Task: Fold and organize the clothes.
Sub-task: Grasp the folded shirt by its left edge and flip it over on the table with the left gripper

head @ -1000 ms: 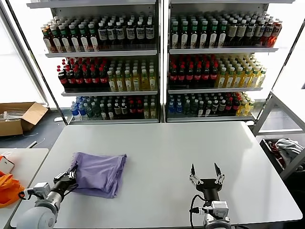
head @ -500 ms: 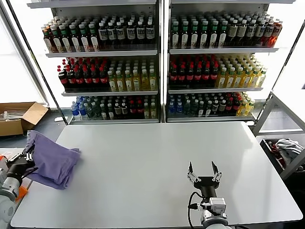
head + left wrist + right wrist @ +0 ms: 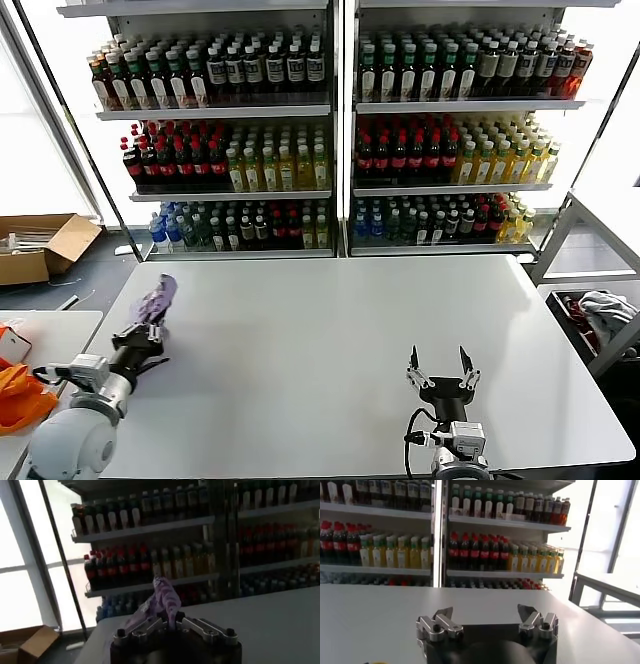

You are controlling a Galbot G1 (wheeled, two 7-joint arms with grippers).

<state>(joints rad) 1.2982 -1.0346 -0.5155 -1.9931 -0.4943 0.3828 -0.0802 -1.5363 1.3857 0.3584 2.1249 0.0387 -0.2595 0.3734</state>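
Left end effector (image 3: 150, 322) back over worktop (image 3: 340, 340) edge — half second ago off its side. Lavender T-shirt (image 3: 160, 297), then spread, now small bunch clamped in its fingers. We judge fold undone. Right end effector (image 3: 438, 366) idle, fingers apart.
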